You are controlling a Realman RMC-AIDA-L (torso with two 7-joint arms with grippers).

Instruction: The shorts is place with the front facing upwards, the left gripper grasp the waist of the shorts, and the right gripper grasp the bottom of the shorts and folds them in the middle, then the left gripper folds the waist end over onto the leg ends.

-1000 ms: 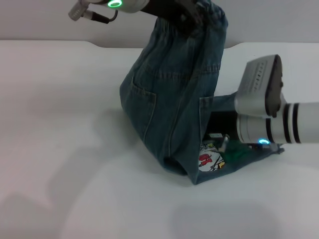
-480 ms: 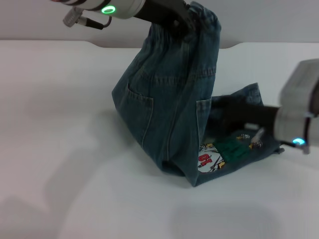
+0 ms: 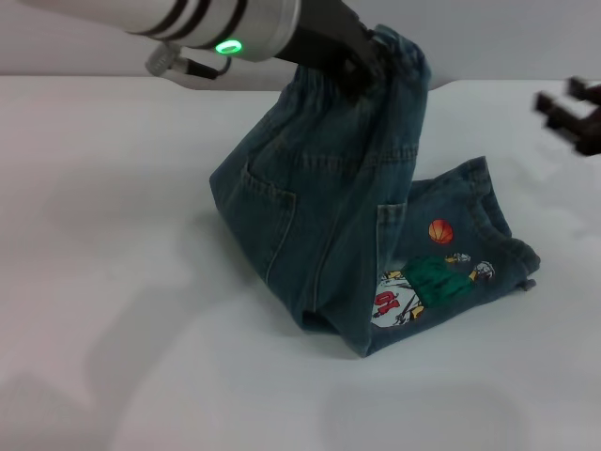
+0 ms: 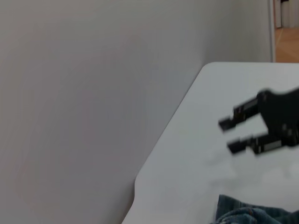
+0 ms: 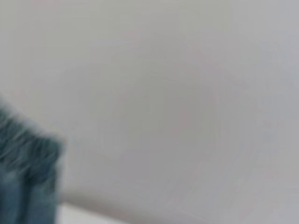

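Left tool (image 3: 362,58) pinching the waist (image 3: 399,52), lifting the shorts (image 3: 329,188) off the white bench (image 3: 113,282). Leg hems (image 3: 488,225) flat on bench, print upward. Right tool (image 3: 570,115) spread, well apart at bench's right edge.

Head view looks down on the shorts (image 3: 347,216); both wrist views catch their denim edge.

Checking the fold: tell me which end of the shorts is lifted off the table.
The waist, the puckered end, held up by the left pincer. The leg hems lie flat on the table.
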